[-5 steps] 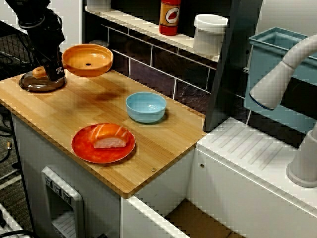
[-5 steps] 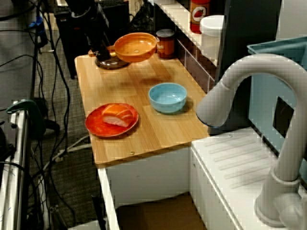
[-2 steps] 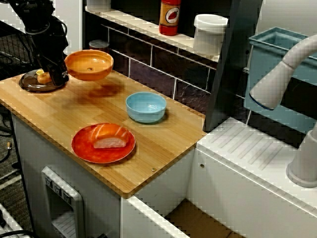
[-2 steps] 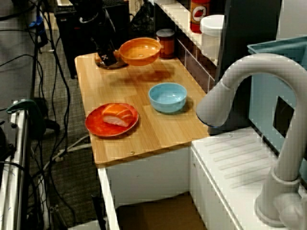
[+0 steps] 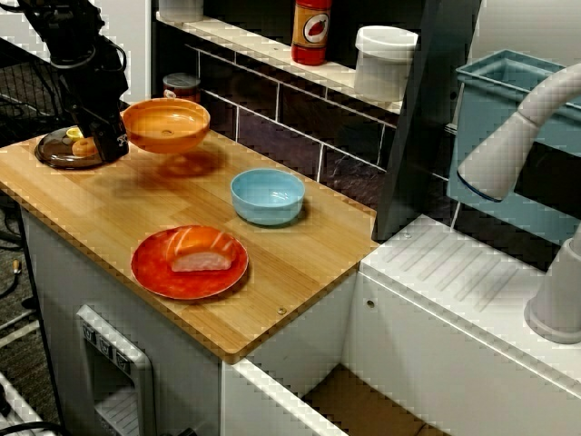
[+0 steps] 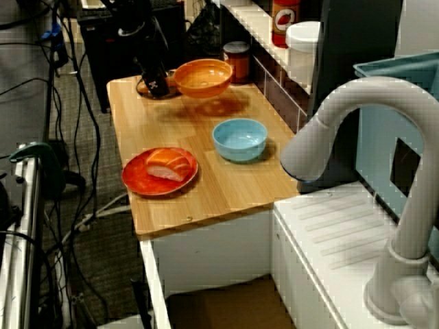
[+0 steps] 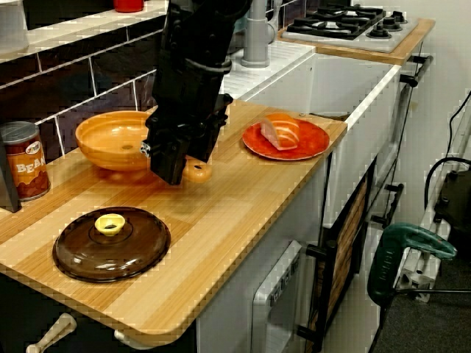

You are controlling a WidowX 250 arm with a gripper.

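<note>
An orange bowl (image 5: 166, 124) hangs just above the wooden counter (image 5: 109, 209), its shadow on the wood beneath it. My black gripper (image 5: 113, 136) is shut on the bowl's handle. From the side, the orange bowl (image 6: 204, 77) sits right of the gripper (image 6: 164, 81). In the view from the counter's end, the gripper covers the right edge of the orange bowl (image 7: 110, 140), and the gripper (image 7: 173, 158) points down at the counter. A brown glass lid (image 5: 65, 148) with a yellow knob lies just left of the gripper.
A bean can (image 5: 182, 87) stands by the tiled wall behind the bowl. A light blue bowl (image 5: 267, 195) and a red plate (image 5: 190, 262) with salmon sushi sit further along. A red bottle (image 5: 311, 32) and white tub (image 5: 385, 62) stand on the shelf. A grey faucet (image 5: 517, 136) is at right.
The gripper has carried the orange bowl slightly right, away from the lid, and lower toward the counter. The bowl now sits more level.
</note>
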